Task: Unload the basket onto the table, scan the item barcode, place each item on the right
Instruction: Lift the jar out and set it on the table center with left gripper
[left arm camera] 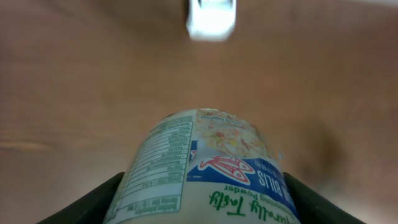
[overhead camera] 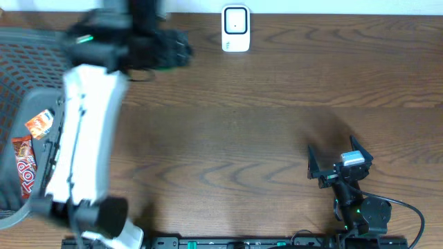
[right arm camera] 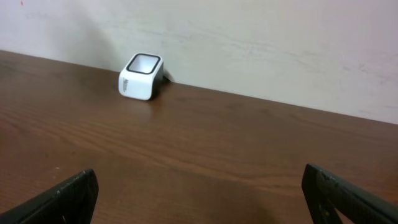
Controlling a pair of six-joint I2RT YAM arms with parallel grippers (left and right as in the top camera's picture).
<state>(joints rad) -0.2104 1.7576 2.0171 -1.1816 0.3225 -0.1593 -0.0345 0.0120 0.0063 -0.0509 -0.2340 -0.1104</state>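
My left gripper [left arm camera: 202, 202] is shut on the item [left arm camera: 205, 168], a round container with a white nutrition label, a blue band with red fish and green script. It hangs above the table and points at the white barcode scanner [left arm camera: 211, 18], which stands a short way ahead. From overhead the left gripper [overhead camera: 169, 50] is at the back of the table, left of the scanner [overhead camera: 235, 29], and the item is mostly hidden in it. My right gripper [overhead camera: 337, 155] rests open and empty near the front right. The right wrist view shows the scanner [right arm camera: 142, 76] far off by the wall.
A grey mesh basket [overhead camera: 21, 69] stands at the left edge, holding orange and red snack packs [overhead camera: 24, 162]. The white left arm [overhead camera: 86, 138] stretches over its right side. Bare brown table [overhead camera: 228, 152] lies between the two arms.
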